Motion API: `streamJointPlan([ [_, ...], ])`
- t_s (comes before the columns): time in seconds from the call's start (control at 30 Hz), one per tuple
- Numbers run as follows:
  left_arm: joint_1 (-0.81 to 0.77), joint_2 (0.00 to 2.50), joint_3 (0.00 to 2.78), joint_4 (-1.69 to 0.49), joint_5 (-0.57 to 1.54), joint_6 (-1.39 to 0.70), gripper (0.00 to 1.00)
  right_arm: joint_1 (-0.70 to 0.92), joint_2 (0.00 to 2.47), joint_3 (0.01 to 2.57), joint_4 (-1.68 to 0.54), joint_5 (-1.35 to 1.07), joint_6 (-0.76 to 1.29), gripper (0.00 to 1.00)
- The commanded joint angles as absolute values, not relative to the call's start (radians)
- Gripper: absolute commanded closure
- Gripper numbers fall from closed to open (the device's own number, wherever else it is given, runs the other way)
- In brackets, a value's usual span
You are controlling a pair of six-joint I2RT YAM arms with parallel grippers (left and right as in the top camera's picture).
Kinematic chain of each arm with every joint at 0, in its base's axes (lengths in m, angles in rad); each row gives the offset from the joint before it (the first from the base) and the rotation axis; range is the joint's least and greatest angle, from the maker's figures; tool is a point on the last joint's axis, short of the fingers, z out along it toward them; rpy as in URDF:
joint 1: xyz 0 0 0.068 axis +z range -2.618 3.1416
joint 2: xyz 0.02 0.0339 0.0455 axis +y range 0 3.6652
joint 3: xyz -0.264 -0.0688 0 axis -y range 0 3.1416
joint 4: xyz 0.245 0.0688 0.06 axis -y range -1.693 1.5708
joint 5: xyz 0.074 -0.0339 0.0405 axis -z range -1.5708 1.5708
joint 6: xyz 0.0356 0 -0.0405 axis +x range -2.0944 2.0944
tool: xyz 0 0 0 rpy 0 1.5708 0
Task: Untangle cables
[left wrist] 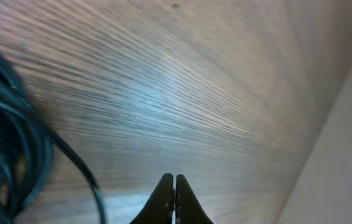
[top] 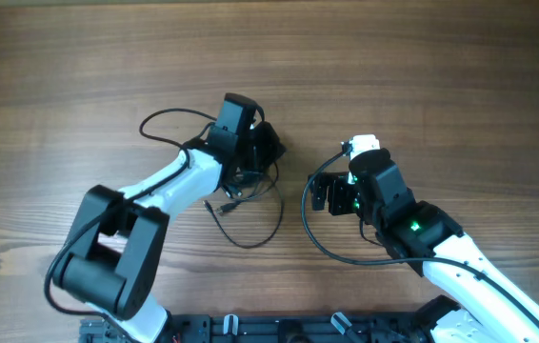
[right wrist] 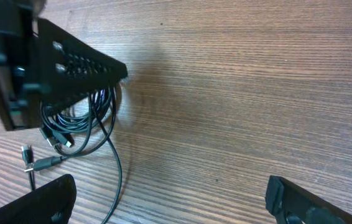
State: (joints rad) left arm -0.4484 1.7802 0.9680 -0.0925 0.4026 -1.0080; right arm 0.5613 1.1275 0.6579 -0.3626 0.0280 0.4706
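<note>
Cables [top: 241,191] bunch beneath left hand [top: 269,148], apart from right hand [top: 331,198].

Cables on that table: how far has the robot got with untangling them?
Little looks done: the cables are one bunched clump, with a loop and two plug ends trailing out. In hand: the left gripper sits at the clump, fingers shut with no cord visible between them; the right gripper hangs open beside it. Left: pulling all the cords apart.

Brown wood-grain table [top: 422,67]; soft glare on surface; pale wall [left wrist: 344,155] beyond edge.
</note>
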Motion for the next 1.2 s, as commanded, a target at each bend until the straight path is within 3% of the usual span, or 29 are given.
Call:
streamJointPlan([
  [0.0,-0.444,1.715,0.969,-0.089,0.423,-1.003,0.96,0.558,1.130,0.662,-0.360,0.049,0.474,0.00],
  [0.2,-0.444,1.588,0.969,-0.077,0.424,-0.924,0.96,0.558,1.130,0.662,-0.360,0.049,0.474,0.00],
  [0.27,-0.444,1.509,0.969,-0.078,0.465,-0.763,0.96,0.558,1.130,0.662,-0.360,0.049,0.474,0.00],
  [0.3,-0.444,1.426,0.969,-0.083,0.590,-0.559,0.96,0.558,1.130,0.662,-0.360,0.049,0.474,0.00],
  [0.43,-0.444,1.323,0.969,-0.157,0.693,-0.373,0.96,0.558,1.130,0.662,-0.360,0.049,0.474,0.00],
  [0.53,-0.444,1.277,0.969,-0.345,0.686,-0.287,0.96,0.558,1.130,0.662,-0.360,0.049,0.474,0.00],
  [0.7,-0.464,1.325,0.961,-0.554,0.473,-0.325,0.96,0.558,1.130,0.662,-0.360,0.049,0.474,0.00],
  [0.87,-0.467,1.419,0.960,-0.408,0.320,-0.519,0.96,0.558,1.130,0.662,-0.360,0.049,0.473,0.00],
  [1.0,-0.467,1.454,0.960,-0.286,0.297,-0.534,0.96,0.558,1.130,0.662,-0.360,0.049,0.474,0.00],
  [1.17,-0.467,1.454,0.960,-0.292,0.271,-0.533,0.96,0.558,1.130,0.662,-0.360,0.049,0.474,0.00],
])
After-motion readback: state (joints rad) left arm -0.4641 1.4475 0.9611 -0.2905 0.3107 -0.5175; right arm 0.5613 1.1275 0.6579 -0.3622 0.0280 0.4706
